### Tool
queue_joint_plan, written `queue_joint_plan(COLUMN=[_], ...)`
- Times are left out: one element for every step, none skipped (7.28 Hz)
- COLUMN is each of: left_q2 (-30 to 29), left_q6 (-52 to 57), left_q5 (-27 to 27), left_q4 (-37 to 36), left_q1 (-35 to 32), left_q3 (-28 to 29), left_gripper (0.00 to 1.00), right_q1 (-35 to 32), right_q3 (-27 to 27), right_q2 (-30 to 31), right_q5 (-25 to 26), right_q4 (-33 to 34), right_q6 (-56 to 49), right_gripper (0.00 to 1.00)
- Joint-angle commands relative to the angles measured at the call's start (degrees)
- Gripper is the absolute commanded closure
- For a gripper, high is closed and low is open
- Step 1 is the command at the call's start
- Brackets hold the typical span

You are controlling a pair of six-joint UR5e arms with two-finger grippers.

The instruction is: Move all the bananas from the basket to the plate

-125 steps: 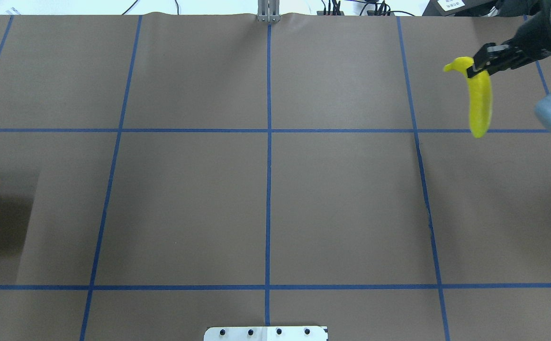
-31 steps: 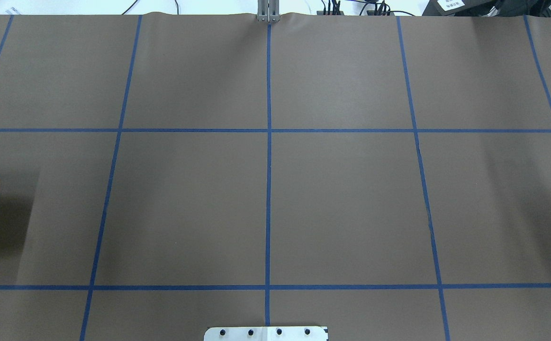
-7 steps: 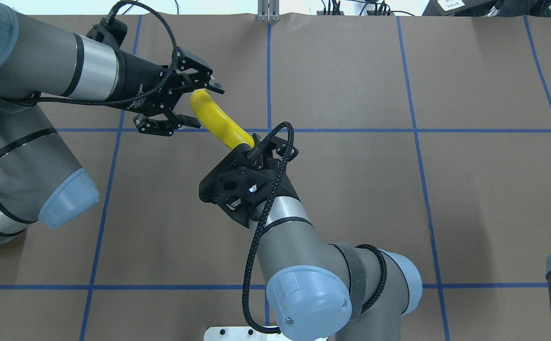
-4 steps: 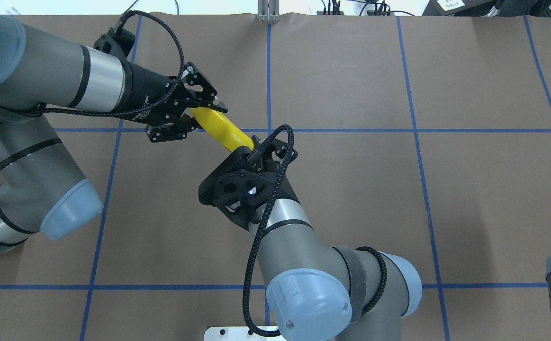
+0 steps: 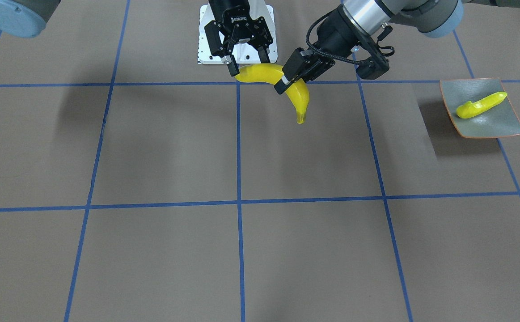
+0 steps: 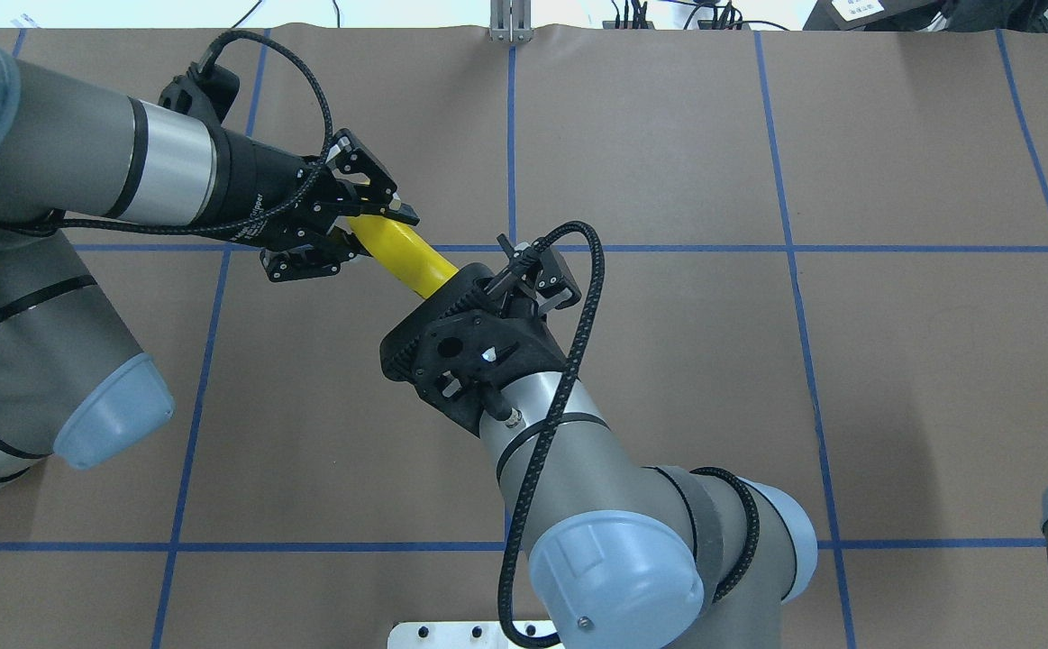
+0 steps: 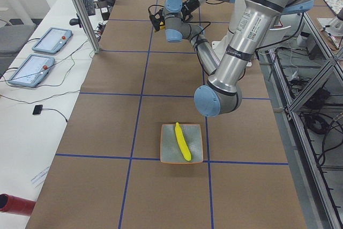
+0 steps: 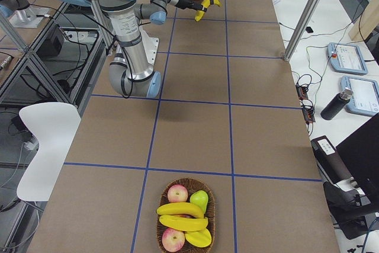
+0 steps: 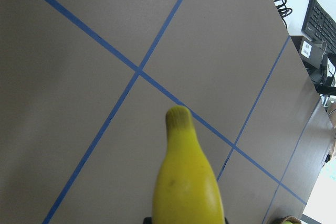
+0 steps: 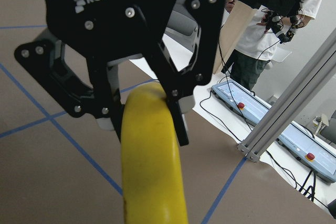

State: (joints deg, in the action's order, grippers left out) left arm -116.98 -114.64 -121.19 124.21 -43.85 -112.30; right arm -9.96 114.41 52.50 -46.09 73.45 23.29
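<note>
A long yellow banana (image 5: 260,72) hangs above the table between my two grippers. My left gripper (image 5: 292,81) is shut on its middle, as the overhead view (image 6: 375,236) and the right wrist view (image 10: 149,111) also show. Its free tip (image 9: 178,116) points past the left fingers. My right gripper (image 5: 247,65) stands at the banana's other end with its fingers spread apart. In the overhead view its wrist (image 6: 478,333) hides it. The grey-green plate (image 5: 488,125) holds one banana (image 5: 481,105). The basket (image 8: 160,232) holds two more bananas (image 8: 180,210).
The basket also holds two red apples (image 8: 177,194) and a green fruit (image 8: 200,199). It stands at the table's far right end, and the plate (image 7: 170,151) lies at the left end. Blue tape lines grid the brown table cover.
My left gripper has closed on the banana and drawn slightly left with it. The right wrist has shifted a little to the right.
</note>
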Motion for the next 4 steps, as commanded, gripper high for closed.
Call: queue_joint_plan(left_q2=[4.6,10.3,16.4,21.7], left_q6=[2.1,6.4,11.1,16.6], left_q5=[-0.1,-0.1,-0.3,-0.5], left_q4=[0.0,0.0,0.0,0.2], left_q1=[-0.4,-0.4,-0.4,-0.5], left_q3=[-2.9,-6.0,-8.8,-10.7], left_gripper=[1.00,1.00,1.00,1.00], right_q1=[-4.1,-7.8,-12.6,-17.2], right_q3=[0.9,0.8,0.6,0.5], right_q2=[1.5,2.7,4.3,6.2], right_q5=[-4.6,-11.2,-18.3,-24.9], right_q4=[-0.1,-0.1,0.0,0.1], right_q6=[3.3,6.7,7.0,7.1], right_gripper=[0.00,0.00,0.00,0.00])
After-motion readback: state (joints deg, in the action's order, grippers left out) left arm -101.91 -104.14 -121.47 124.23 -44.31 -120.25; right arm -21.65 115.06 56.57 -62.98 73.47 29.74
